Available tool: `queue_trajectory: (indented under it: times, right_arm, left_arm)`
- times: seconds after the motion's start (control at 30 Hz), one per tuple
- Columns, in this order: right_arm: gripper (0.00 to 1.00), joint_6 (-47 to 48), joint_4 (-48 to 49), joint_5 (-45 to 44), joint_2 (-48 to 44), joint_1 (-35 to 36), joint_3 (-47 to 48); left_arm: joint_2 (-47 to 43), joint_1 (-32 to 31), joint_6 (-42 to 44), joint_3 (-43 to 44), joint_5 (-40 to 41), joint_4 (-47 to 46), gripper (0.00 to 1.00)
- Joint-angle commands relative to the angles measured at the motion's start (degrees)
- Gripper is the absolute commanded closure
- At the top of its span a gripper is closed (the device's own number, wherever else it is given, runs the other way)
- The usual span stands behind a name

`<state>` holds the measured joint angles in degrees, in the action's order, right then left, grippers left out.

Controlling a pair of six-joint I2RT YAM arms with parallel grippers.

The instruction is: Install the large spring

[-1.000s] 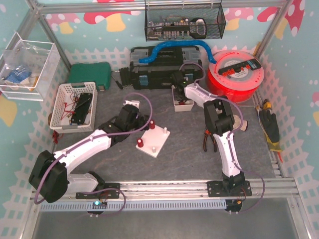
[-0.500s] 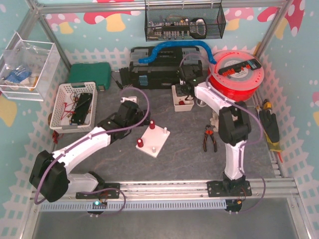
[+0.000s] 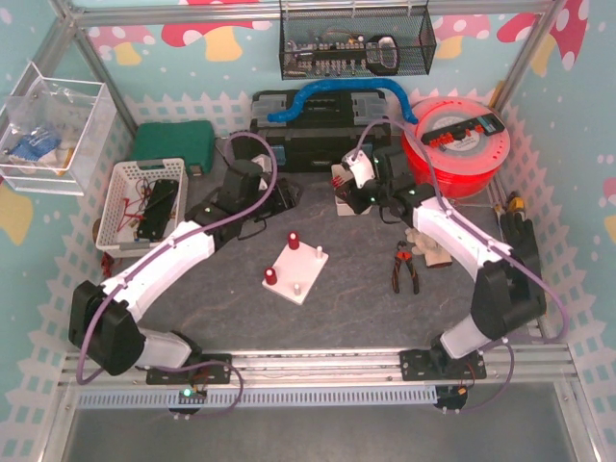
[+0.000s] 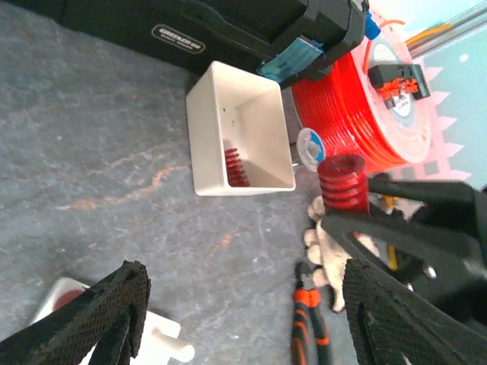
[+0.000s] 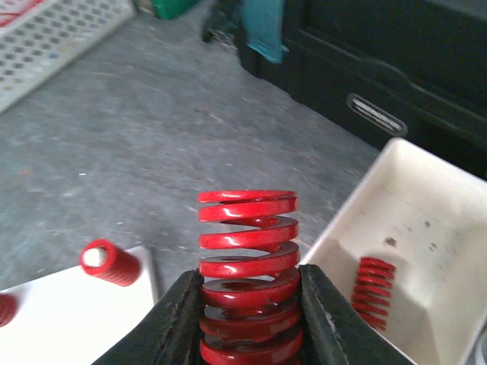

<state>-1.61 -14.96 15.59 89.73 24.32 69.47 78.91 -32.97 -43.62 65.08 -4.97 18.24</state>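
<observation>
Nothing legible at the moment: the oval badge (image 4: pixel 177 38) on the black toolbox (image 4: pixel 243 19) shows only blurred pale lettering, and the round sticker (image 4: pixel 310 145) on the red spool (image 4: pixel 342 99) is too small to read.

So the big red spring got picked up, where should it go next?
Probably swing the right arm over to the left gripper and pass it the spring. The right jaws are shut on the large spring, held up beside the white bin. Two of the plate's pegs carry red springs, and two look free.
</observation>
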Motion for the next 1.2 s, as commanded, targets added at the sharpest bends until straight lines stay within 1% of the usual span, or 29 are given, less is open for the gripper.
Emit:
queue_trajectory:
  times: [0.0, 0.1, 0.17, 0.2, 0.33, 0.4, 0.57, 0.77, 0.93, 1.0, 1.1, 1.13, 1.17]
  right_arm:
    - [0.9, 4.76, 7.24, 11.21, -6.2, 0.29, -4.27]
    - [0.9, 6.35, 7.8, 11.11, -7.88, 1.77, -6.2]
    - [0.91, 7.92, 8.54, 10.38, -8.9, 3.15, -7.12]
    - [0.91, 8.22, 9.77, 10.0, -9.81, 3.65, -8.07]
    - [0.92, 8.51, 18.69, 9.06, -14.52, 4.41, -13.29]
    - [0.92, 8.99, 19.86, 9.12, -15.29, 4.56, -13.64]
    - [0.92, 10.73, 18.94, 9.56, -14.0, 5.71, -11.77]
    - [0.92, 11.58, 20.46, 9.61, -13.47, 6.96, -11.4]
    - [0.92, 12.15, 21.23, 8.44, -13.61, 7.71, -11.72]
    - [0.92, 12.3, 21.13, 8.18, -13.38, 7.7, -11.73]
    - [0.91, 12.03, 20.87, 8.03, -12.97, 7.83, -11.81]
    - [0.88, 11.93, 20.67, 8.03, -12.73, 7.85, -11.82]
    - [0.82, 11.6, 20.22, 7.6, -12.39, 7.85, -11.71]
  left_arm:
    - [-0.4, 2.46, -10.48, 0.47, -10.91, -2.24, 0.3]
    - [0.38, 2.47, -8.65, 2.12, -17.43, -4.46, 0.29]
    - [1.29, 2.52, -7.75, 3.24, -21.01, -4.47, 0.25]
    - [1.67, 2.56, -7.71, 3.6, -22.38, -4.5, 0.24]
    - [2.89, 2.63, -8.48, 4.94, -24.92, -4.46, 0.24]
    - [3.79, 2.92, -8.74, 5.7, -26.2, -4.47, 0.25]
    - [6.77, 3.35, -8.45, 8.33, -32.01, -4.64, 0.29]
    - [9.57, 4.04, -8.3, 10.44, -33.98, -4.53, 0.33]
    - [11.31, 4.88, -7.8, 11.13, -36.23, -4.56, 0.48]
    - [11.66, 5.29, -7.77, 11.57, -36.76, -4.57, 0.56]
    - [12.4, 5.79, -7.82, 12.44, -37.95, -4.54, 0.78]
    - [12.73, 6.0, -7.82, 12.59, -38.44, -4.53, 0.85]
    - [12.97, 6.18, -7.8, 12.81, -38.97, -4.55, 0.9]
